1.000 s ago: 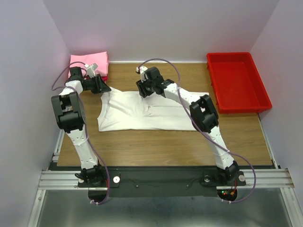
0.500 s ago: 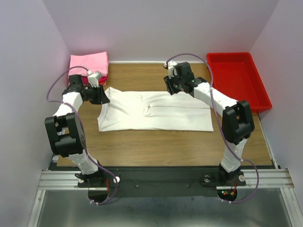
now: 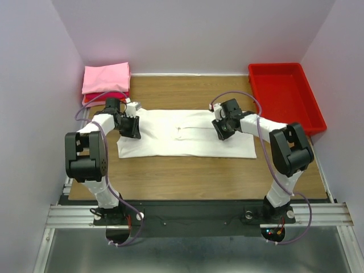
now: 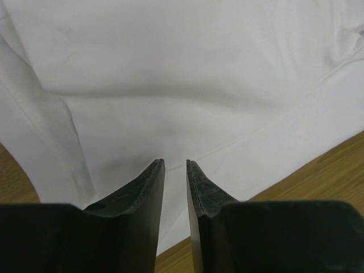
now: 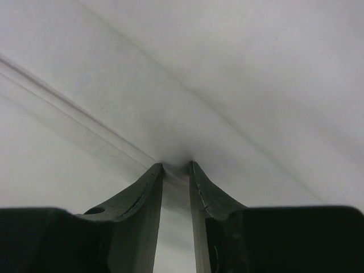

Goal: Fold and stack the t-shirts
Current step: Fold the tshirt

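A large white t-shirt (image 3: pixel 182 145) lies flat as a long rectangle across the middle of the wooden table (image 3: pixel 187 179). My left gripper (image 3: pixel 133 126) is over its left end. In the left wrist view (image 4: pixel 175 162) its jaws are nearly together with nothing between them, a little above the white cloth (image 4: pixel 170 68). My right gripper (image 3: pixel 222 128) is on the shirt's right half. In the right wrist view (image 5: pixel 176 165) its tips press into the cloth (image 5: pixel 256 68) and pinch a small ridge. A folded pink t-shirt (image 3: pixel 106 78) lies on a red one (image 3: pixel 96 98) at the back left.
A rigid red plastic tray (image 3: pixel 284 99) stands at the back right. Purple walls close in the table on the left, back and right. Bare wood shows in front of the shirt and between it and the tray.
My right gripper has moved from the shirt's upper middle out to the right and then down onto the cloth. My left gripper has moved from the shirt's back left corner onto its left end.
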Controlling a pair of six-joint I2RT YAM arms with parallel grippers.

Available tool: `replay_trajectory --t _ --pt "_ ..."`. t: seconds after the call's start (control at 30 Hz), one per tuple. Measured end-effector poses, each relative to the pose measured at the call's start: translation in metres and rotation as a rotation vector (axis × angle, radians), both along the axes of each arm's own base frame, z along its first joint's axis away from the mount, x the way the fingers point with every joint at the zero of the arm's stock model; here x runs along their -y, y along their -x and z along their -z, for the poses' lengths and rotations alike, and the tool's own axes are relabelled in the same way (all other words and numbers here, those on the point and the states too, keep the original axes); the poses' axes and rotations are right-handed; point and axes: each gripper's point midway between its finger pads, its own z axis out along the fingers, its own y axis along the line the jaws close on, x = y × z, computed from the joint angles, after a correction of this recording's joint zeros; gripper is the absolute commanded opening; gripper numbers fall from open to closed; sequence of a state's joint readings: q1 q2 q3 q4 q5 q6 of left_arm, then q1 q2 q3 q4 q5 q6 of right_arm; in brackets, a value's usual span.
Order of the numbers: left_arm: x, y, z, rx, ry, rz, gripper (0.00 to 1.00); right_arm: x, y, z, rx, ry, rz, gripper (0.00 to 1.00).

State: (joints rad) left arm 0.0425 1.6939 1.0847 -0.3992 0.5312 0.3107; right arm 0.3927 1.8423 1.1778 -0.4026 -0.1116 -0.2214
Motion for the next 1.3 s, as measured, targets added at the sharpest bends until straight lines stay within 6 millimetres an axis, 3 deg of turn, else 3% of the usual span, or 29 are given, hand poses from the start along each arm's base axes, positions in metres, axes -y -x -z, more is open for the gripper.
replay_trajectory --t 0.17,0.2,0.37,0.57,0.63,0.7,0.77,0.87,0.97,1.1,1.2,1.3 --pt "0.008 -0.009 0.029 -0.071 -0.045 0.018 0.29 -0.004 0.018 0.003 -0.017 -0.063 -0.003 0.25" --pt "0.009 -0.015 0.029 -0.069 -0.060 0.020 0.29 -0.005 0.027 0.002 -0.028 -0.086 -0.001 0.18" --pt "0.042 -0.093 0.025 0.006 -0.126 0.089 0.26 -0.024 0.068 0.001 -0.109 -0.143 -0.062 0.17" --pt "0.102 -0.221 0.008 0.214 -0.134 0.172 0.34 -0.091 0.153 -0.011 -0.250 -0.216 -0.333 0.27" --pt "0.113 -0.241 0.002 0.270 -0.124 0.182 0.38 -0.097 0.166 -0.022 -0.261 -0.237 -0.364 0.28" --pt "0.114 -0.238 -0.002 0.264 -0.120 0.185 0.40 -0.092 0.160 -0.043 -0.236 -0.271 -0.346 0.29" --pt "0.110 -0.234 -0.010 0.279 -0.111 0.176 0.40 -0.085 0.140 -0.061 -0.185 -0.299 -0.300 0.29" --pt "0.092 -0.199 -0.025 0.247 -0.099 0.153 0.40 -0.066 0.100 -0.077 -0.094 -0.302 -0.213 0.28" --pt "0.081 -0.170 -0.046 0.249 -0.067 0.139 0.39 -0.060 0.095 -0.070 -0.102 -0.280 -0.193 0.26" --pt "0.085 -0.146 -0.067 0.258 0.011 0.139 0.37 -0.062 0.099 -0.040 -0.185 -0.248 -0.196 0.25" --pt "0.098 -0.135 -0.058 0.232 0.064 0.156 0.36 -0.064 0.101 -0.021 -0.240 -0.240 -0.182 0.23" --pt "0.109 -0.117 -0.029 0.141 0.102 0.172 0.35 -0.068 0.101 -0.011 -0.268 -0.254 -0.168 0.23"
